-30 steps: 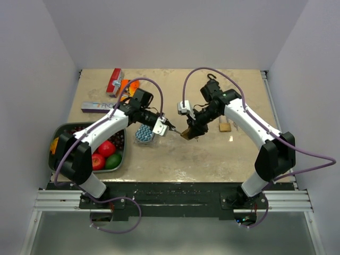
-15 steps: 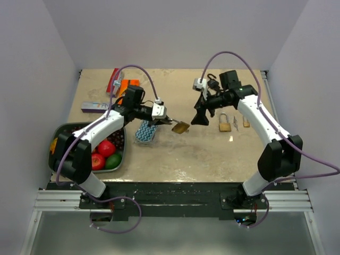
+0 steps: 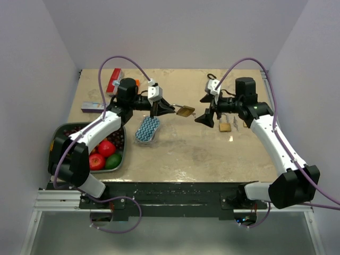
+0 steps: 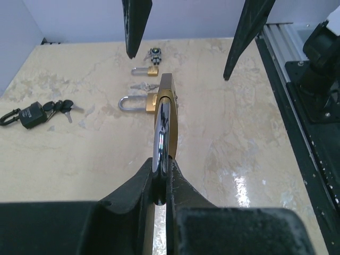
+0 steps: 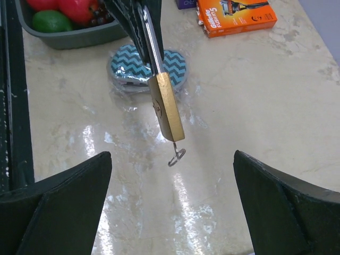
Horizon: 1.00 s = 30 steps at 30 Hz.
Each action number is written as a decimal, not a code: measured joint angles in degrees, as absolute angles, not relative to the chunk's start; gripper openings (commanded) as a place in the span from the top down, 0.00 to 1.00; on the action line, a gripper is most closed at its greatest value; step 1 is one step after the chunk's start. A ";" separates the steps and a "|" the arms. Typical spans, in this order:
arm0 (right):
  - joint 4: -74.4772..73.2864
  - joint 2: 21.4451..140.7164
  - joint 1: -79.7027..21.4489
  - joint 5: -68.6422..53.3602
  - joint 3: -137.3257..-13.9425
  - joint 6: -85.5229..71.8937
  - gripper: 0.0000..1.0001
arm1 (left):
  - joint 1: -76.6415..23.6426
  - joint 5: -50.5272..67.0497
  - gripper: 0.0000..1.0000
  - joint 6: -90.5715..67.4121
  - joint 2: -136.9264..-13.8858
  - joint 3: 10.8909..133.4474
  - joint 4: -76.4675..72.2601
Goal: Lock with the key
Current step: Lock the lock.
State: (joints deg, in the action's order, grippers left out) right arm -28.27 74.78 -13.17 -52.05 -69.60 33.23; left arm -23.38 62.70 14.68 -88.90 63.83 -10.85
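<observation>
A brass padlock [image 3: 185, 111] hangs in the air above the table's middle, held by its steel shackle [image 4: 161, 133]. My left gripper [image 3: 169, 109] is shut on that shackle, as the left wrist view shows [image 4: 161, 175]. A small key [image 5: 177, 154] sticks out of the padlock body [image 5: 167, 106] at its free end. My right gripper [image 3: 202, 110] faces the key end from the right, a short gap away, and stands wide open with nothing between its fingers [image 5: 172, 159].
A second brass padlock [image 3: 224, 124] and loose keys [image 4: 144, 85] lie on the table under the right arm. A black padlock with keys [image 4: 29, 114] lies farther back. A blue zigzag case [image 3: 146, 129], a fruit tray [image 3: 61, 133] and boxes [image 3: 113, 81] are at the left.
The right gripper has opened wide and pulled back to the right, off the padlock. The left arm has carried the padlock up and toward the far side, key still in it.
</observation>
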 measured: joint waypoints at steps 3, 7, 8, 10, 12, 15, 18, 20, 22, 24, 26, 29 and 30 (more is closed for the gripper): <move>-29.15 74.78 -13.17 -52.38 -69.60 36.75 0.01 | -23.40 63.40 1.00 11.55 -88.09 63.83 -13.58; -30.30 75.77 -13.19 -54.08 -69.60 40.40 0.01 | -23.62 64.47 1.00 7.94 -87.83 63.83 -16.53; -30.33 76.14 -13.30 -54.46 -69.60 40.71 0.01 | -23.77 64.58 1.00 7.05 -87.83 63.83 -16.97; -30.28 76.71 -13.67 -55.11 -69.60 41.08 0.02 | -24.16 64.75 1.00 5.96 -87.83 63.83 -17.54; -30.20 77.25 -14.35 -55.27 -69.60 41.23 0.04 | -24.73 64.79 1.00 4.95 -87.83 63.83 -17.96; -29.65 77.71 -15.51 -55.51 -69.60 41.17 0.12 | -25.34 64.82 1.00 3.84 -87.79 63.83 -18.48; -29.15 77.73 -16.58 -55.57 -69.60 41.23 0.25 | -25.69 64.79 1.00 2.55 -87.64 63.83 -19.20; -29.02 77.76 -17.17 -55.68 -69.60 41.23 0.35 | -25.69 64.75 1.00 2.04 -87.46 63.83 -19.66; -29.02 77.76 -17.63 -55.72 -69.60 41.17 0.43 | -25.69 64.73 1.00 1.80 -87.29 63.83 -20.23; -28.93 77.80 -17.69 -55.88 -69.60 41.12 0.44 | -25.69 64.73 1.00 1.41 -87.13 63.83 -20.58; -28.75 78.11 -17.69 -56.10 -69.63 40.95 0.51 | -25.69 64.75 1.00 1.08 -87.07 63.83 -20.67; -28.62 78.72 -17.91 -56.12 -69.63 40.69 0.58 | -25.71 64.73 1.00 1.04 -87.07 63.83 -20.80; -28.58 78.85 -18.02 -56.10 -69.63 40.56 0.63 | -25.80 64.73 1.00 0.80 -87.07 63.83 -20.86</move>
